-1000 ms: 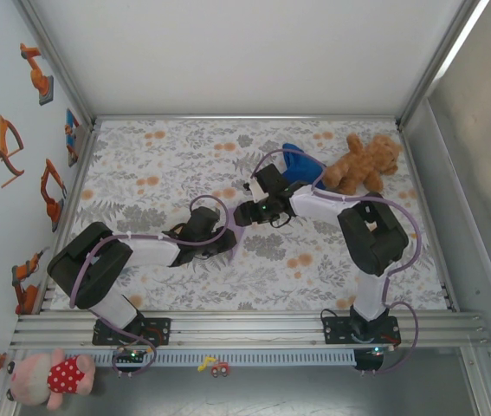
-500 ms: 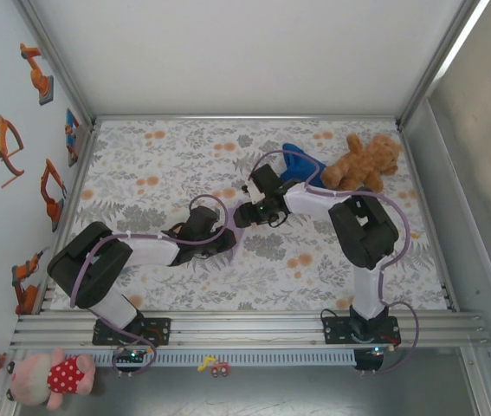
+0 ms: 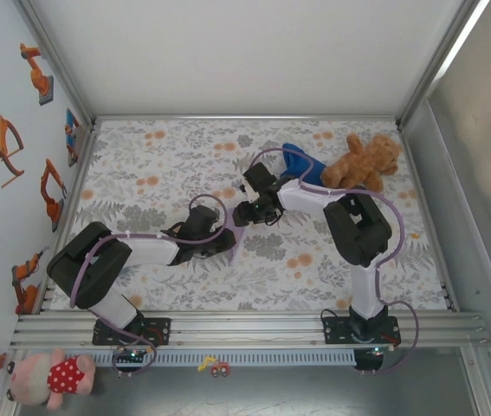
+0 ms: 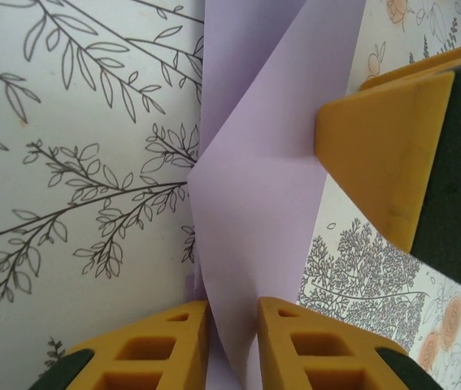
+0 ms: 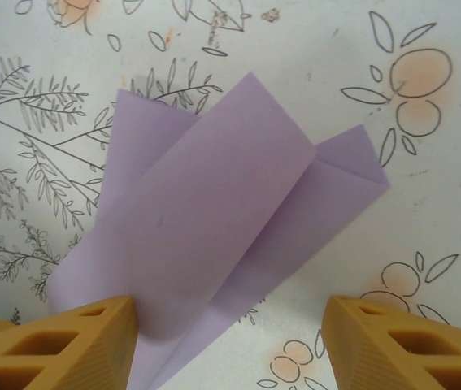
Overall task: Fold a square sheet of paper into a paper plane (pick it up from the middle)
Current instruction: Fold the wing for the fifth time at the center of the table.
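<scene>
Claws first: the left claw [image 4: 234, 349] has its two orange fingers drawn close together. A ridge of the lavender paper [image 4: 254, 203] runs up between them, but it does not have hold of the fold. The right claw [image 5: 230, 345] stands partly open and holds nothing, with a finger on either side of the paper's near end. In the left wrist view one of its fingers [image 4: 376, 154] sits at the paper's edge.

The paper lies partly folded on the floral worktop [image 4: 67, 122], its flaps loose and raised rather than pressed flat.

Risks, as I judge them:
- If the left claw grips and then pulls or twists, the thin sheet may tear or slip free.
- If the right claw closes off-centre, it could set a crooked crease or crumple a flap.
- Letting go too soon may let the folds spring open.
</scene>
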Available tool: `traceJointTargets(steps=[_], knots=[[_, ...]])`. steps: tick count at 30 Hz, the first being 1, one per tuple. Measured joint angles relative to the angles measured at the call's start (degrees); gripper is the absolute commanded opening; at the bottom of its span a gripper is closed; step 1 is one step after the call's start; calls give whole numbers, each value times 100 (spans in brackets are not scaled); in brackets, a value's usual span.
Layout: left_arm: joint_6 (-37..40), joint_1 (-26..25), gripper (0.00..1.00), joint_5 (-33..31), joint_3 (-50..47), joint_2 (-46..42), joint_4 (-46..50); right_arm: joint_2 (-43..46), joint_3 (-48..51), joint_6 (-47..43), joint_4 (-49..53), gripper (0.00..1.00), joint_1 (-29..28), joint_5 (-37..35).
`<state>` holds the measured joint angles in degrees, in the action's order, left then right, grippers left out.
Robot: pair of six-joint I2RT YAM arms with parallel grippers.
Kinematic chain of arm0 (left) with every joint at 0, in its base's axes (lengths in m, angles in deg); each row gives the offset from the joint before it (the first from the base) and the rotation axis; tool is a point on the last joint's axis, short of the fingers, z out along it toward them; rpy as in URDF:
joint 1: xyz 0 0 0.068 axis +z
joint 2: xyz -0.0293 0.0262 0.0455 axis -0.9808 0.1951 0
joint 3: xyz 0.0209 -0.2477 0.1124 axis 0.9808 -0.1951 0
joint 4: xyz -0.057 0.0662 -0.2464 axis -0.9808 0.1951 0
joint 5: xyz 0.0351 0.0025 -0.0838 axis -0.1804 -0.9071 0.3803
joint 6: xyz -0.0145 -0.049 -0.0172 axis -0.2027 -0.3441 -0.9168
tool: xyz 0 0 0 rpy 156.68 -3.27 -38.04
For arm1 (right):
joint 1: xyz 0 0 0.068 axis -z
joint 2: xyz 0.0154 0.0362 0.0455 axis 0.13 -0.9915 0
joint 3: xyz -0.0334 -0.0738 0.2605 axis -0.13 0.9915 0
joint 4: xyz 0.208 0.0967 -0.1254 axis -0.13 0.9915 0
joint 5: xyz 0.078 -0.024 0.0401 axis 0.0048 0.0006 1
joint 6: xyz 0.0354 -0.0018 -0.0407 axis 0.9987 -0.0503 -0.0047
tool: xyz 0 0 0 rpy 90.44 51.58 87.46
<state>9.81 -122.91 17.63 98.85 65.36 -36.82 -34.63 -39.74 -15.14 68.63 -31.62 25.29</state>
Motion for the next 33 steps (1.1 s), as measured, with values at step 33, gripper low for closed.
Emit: traceJointTargets(steps=[33], knots=[[-107,-501,33,-476,83,-649,1257,-295,-538,413,603,60,-129,-396]])
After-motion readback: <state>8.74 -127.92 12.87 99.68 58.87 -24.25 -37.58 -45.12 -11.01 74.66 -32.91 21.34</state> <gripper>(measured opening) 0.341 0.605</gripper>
